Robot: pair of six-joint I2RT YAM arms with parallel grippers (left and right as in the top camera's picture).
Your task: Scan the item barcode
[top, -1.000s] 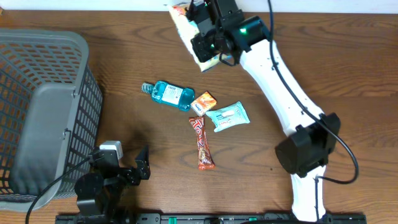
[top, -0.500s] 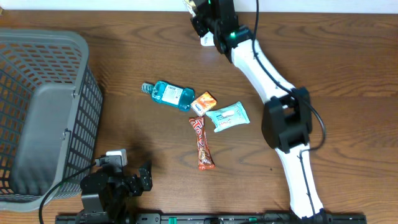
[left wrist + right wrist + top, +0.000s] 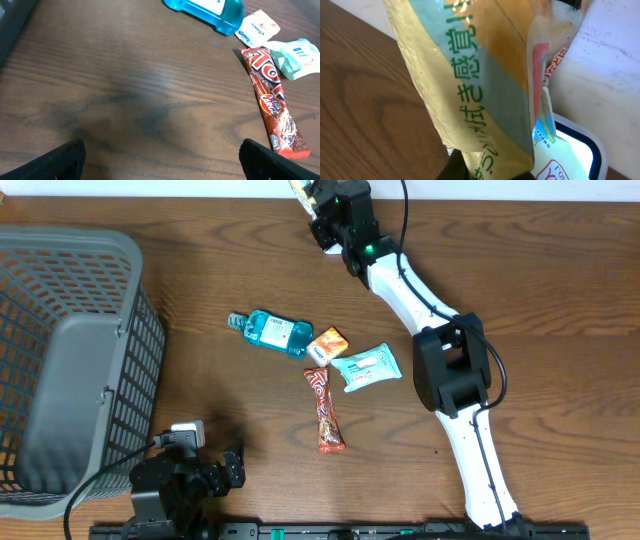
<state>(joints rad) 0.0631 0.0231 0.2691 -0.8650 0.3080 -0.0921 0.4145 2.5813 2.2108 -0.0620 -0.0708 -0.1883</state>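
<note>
Both arms have shifted. Nearest, this side of the teal plastic bottle [image 3: 272, 332], the left gripper [image 3: 160, 162] has drawn back, jaws wide, empty. Far beyond the bottle, the right gripper [image 3: 325, 205] pinches a crinkly yellow-and-teal wipes packet [image 3: 485, 85] above a white lit scanner [image 3: 575, 150]. Likely light, soft, slippery; grip its sealed edge.

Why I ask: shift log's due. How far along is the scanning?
Done: right gripper shut on a bag, lifted off the table. In hand: bag hangs beside a lit scanner. To do: bottle, orange packet, teal packet and bar lie waiting, it seems; left gripper open, idle.
</note>
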